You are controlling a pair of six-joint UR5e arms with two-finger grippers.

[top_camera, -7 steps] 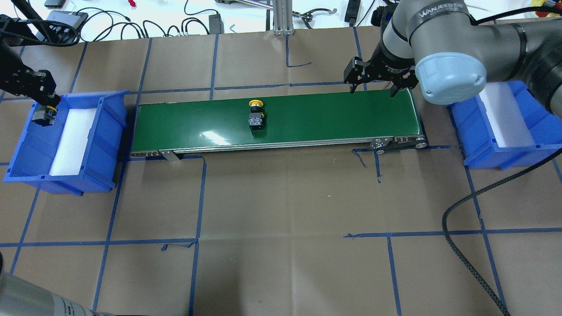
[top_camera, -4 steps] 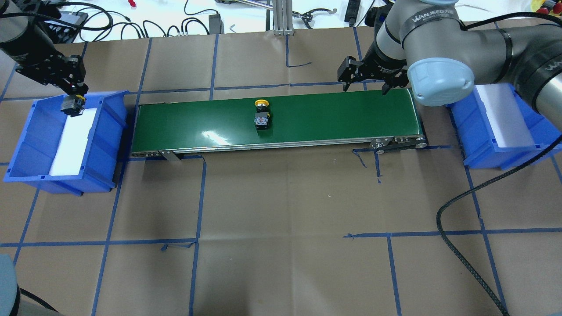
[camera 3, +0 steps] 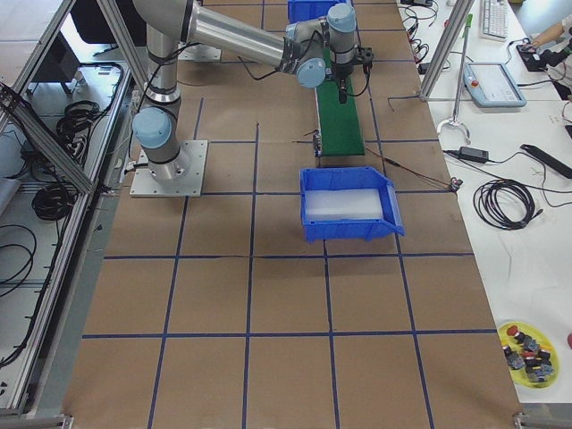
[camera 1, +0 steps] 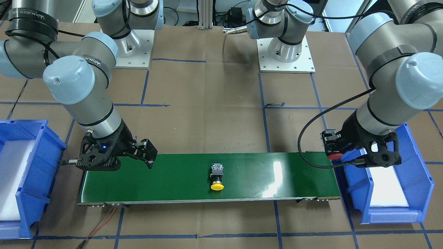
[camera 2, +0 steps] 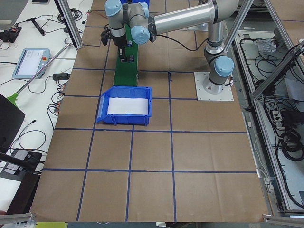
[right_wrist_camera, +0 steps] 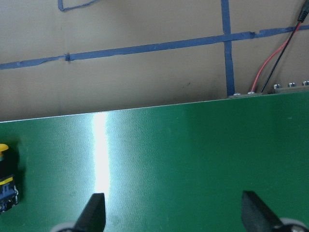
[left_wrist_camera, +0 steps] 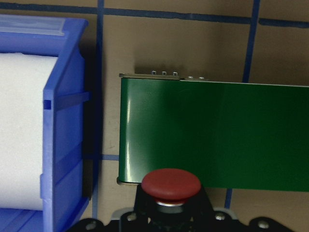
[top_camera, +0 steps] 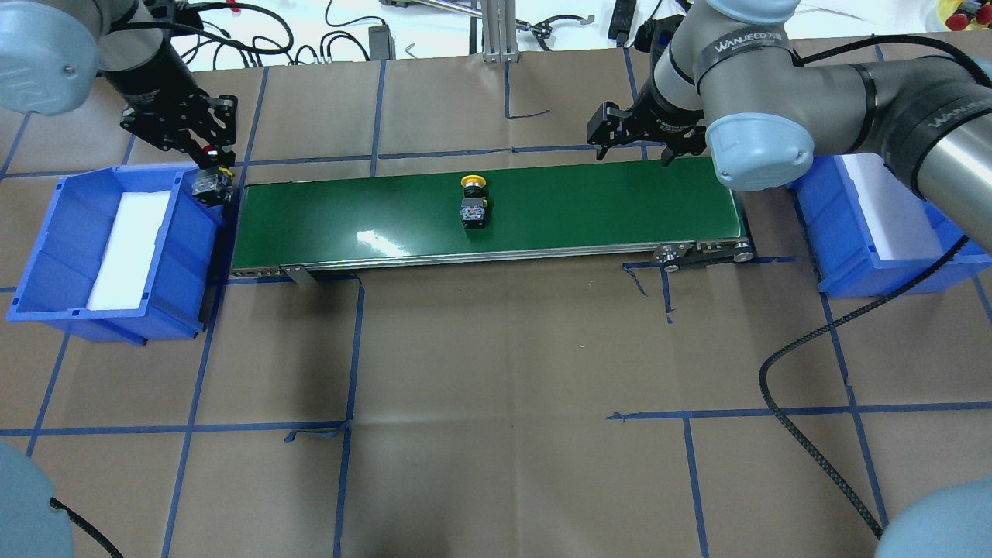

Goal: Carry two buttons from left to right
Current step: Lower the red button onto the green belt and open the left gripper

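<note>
The red-capped button (left_wrist_camera: 171, 185) sits in my left gripper (top_camera: 208, 172), which is shut on it. It hangs just above the left end of the green conveyor belt (top_camera: 589, 205), beside the left blue bin (top_camera: 46, 232). In the front view the red cap (camera 1: 335, 155) shows beside the belt's end. The yellow-capped button (top_camera: 473, 203) lies on its side mid-belt, and also shows in the front view (camera 1: 217, 177). My right gripper (top_camera: 632, 149) is open and empty above the belt's right part. In the right wrist view its fingers (right_wrist_camera: 94, 212) stand wide apart over bare belt.
The right blue bin (top_camera: 852, 267) with a white foam liner stands past the belt's right end. A black cable (top_camera: 783, 418) loops over the brown paper at the right. Red and black wires (right_wrist_camera: 270, 72) run off the belt's end.
My left gripper has carried the red button from over the left bin to the belt's left end. The yellow button has ridden rightward along the belt. My right gripper has shifted slightly left.
</note>
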